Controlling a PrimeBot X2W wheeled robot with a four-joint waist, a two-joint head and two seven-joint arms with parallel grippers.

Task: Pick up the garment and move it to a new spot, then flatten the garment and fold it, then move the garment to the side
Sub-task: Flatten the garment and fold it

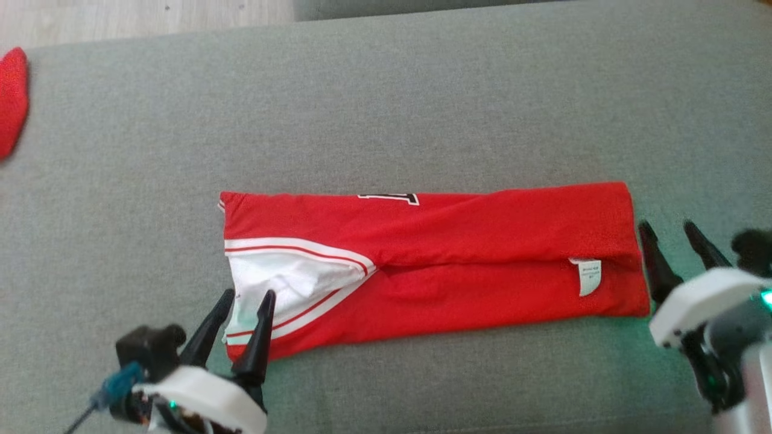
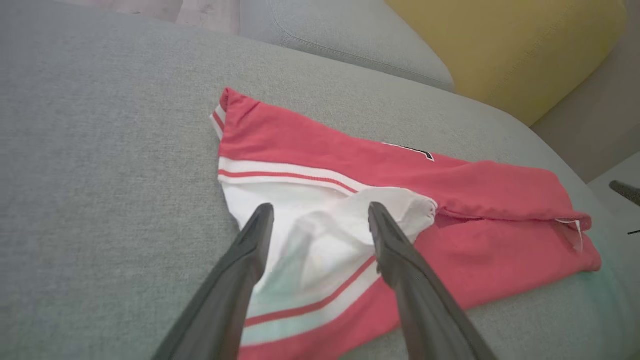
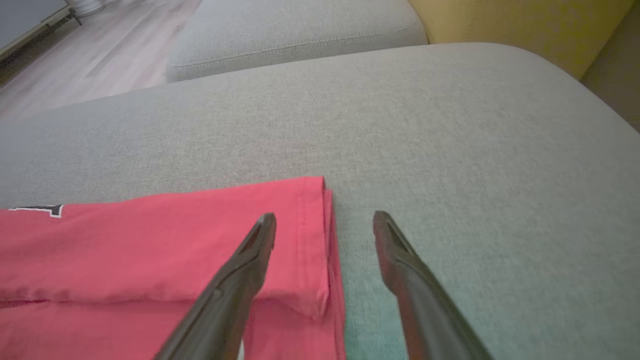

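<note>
Evidently, the garment (image 1: pixel 434 265) was folded lengthwise. The left gripper (image 1: pixel 248 295) and right gripper (image 1: pixel 666 226) were held open, empty. A crosswise fold was judged due next.

At the head view's left edge a red cloth (image 1: pixel 12 102) is cut off, kind not determinable; the black print (image 1: pixel 389 198) on the garment (image 1: pixel 482 241) runs under the far fold, unreadable; the label (image 1: pixel 589 276) text is too small to read; the left gripper (image 1: pixel 248 293) covers part of the white panel (image 1: pixel 283 277); the right wrist view cuts the garment at left and bottom; a dark tip (image 2: pixel 627 191) at the left wrist view's right edge is unidentifiable.
</note>
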